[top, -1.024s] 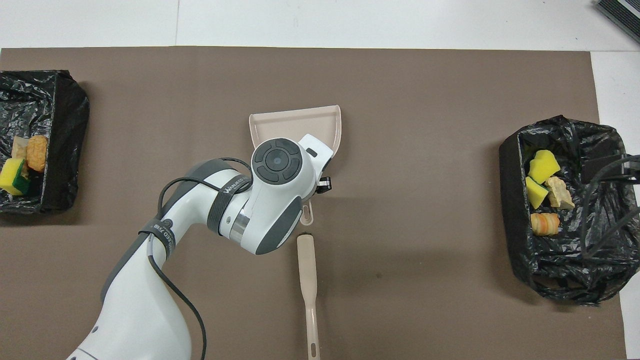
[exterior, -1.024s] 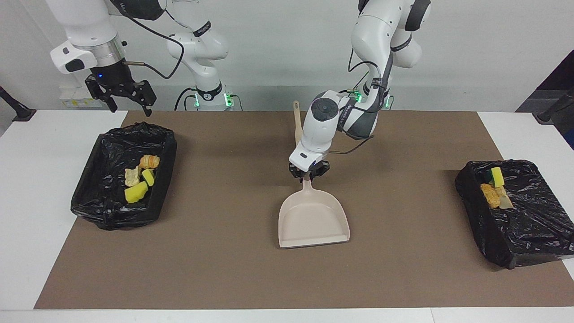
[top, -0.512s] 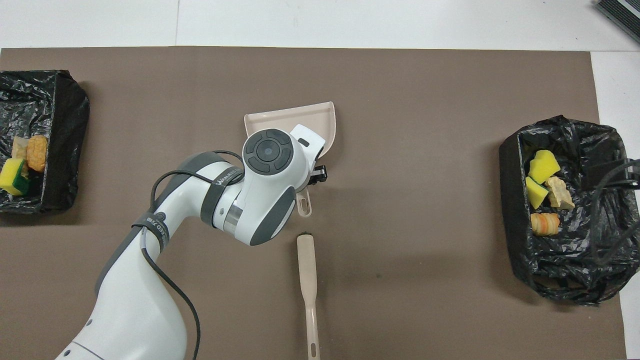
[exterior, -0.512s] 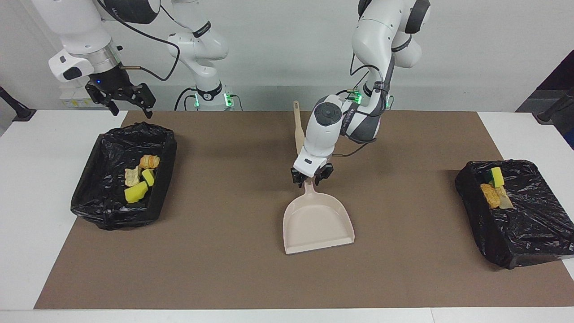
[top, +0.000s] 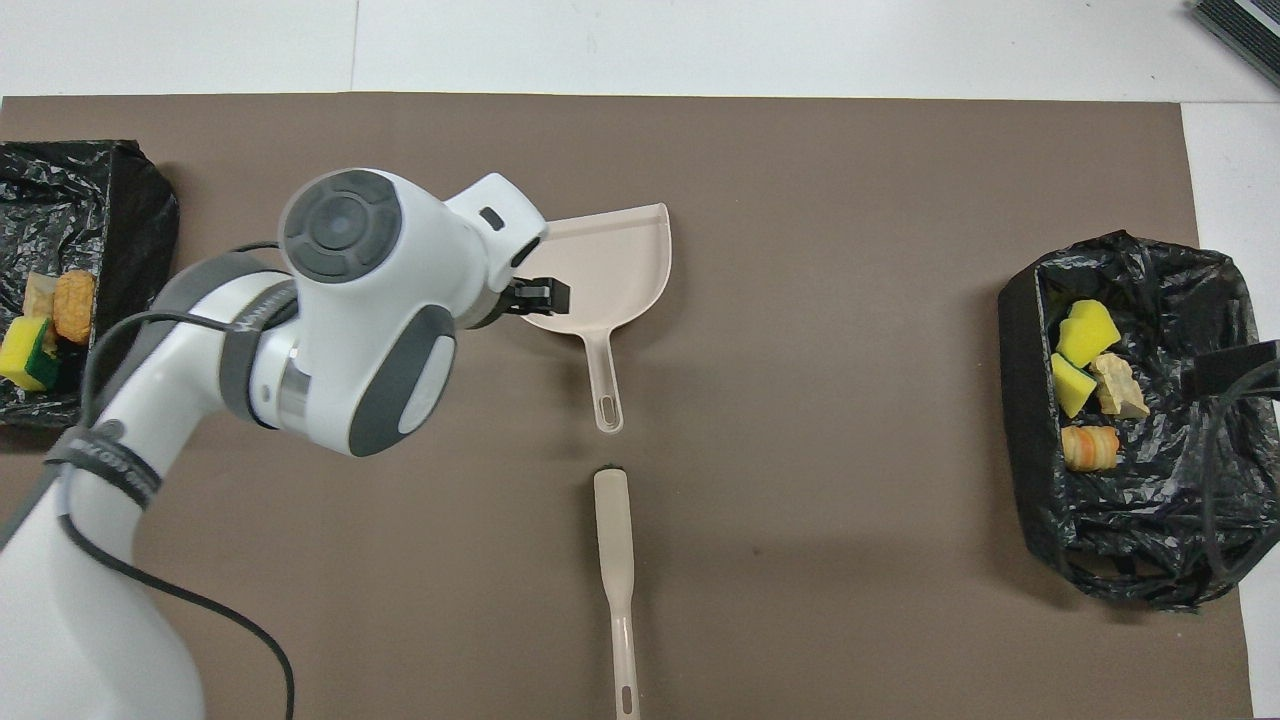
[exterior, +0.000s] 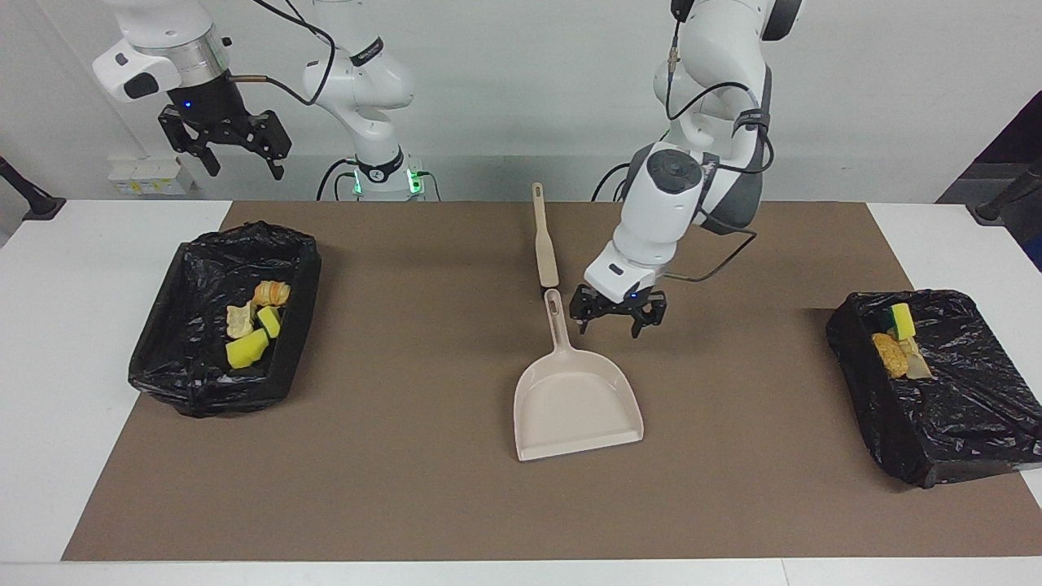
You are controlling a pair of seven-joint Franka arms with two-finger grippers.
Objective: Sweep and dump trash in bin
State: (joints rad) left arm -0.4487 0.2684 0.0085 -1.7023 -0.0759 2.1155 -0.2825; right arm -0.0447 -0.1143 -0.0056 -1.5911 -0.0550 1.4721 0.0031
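The trash is lying in two places: four scraps (exterior: 254, 321) are sitting in the black-lined bin (exterior: 175, 358) at the right arm's end of the table, and three scraps (exterior: 895, 342) are sitting in the second black-lined bin (exterior: 961, 407) at the left arm's end. No scrap is showing on the brown mat (exterior: 407, 488), so the sweeping and dumping are judged complete.

The dustpan (exterior: 574, 403) is lying flat on the mat near the middle of the table, its mouth pointing away from the robots and its handle pointing toward them. The brush (exterior: 544, 240) is lying in line with that handle, nearer to the robots, with a small gap between the two. This layout is keeping both tools within reach of either arm.

The left gripper (exterior: 617, 319) is hanging well above the mat beside the dustpan handle, toward the left arm's end; its jaws are spread wide and gripping nothing, and the dustpan is resting free.

The right gripper (exterior: 226, 146) is waiting high above the edge of the bin at its own end, jaws spread and empty, leaving the middle of the table to the left arm.
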